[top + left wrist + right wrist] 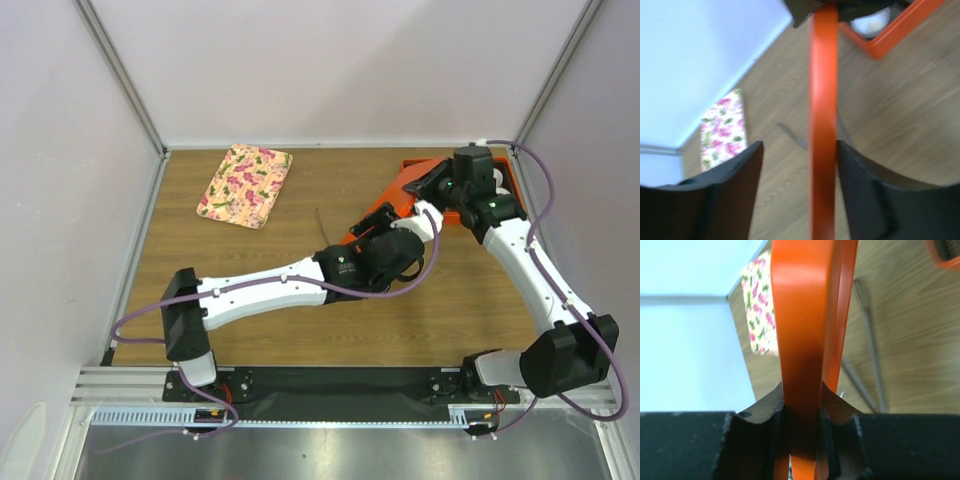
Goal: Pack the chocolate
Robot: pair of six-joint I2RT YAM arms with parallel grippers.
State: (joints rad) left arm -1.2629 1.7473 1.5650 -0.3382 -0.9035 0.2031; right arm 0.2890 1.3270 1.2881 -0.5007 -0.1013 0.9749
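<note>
The right gripper clamps the orange lid; the left gripper (wide open) straddles it.

Counts: two arms, two grippers, two cables, and one each of table, box, panel and mat, and at least two cups.

There are two arms, the left arm and the right arm, and each trails one purple cable, making two cables. There are two grippers, the left gripper and the right gripper, with two fingers each. One table holds one orange box, one orange panel and one floral mat. At least two white cups show in the box, blurred, and anything more in there cannot be made out.
</note>
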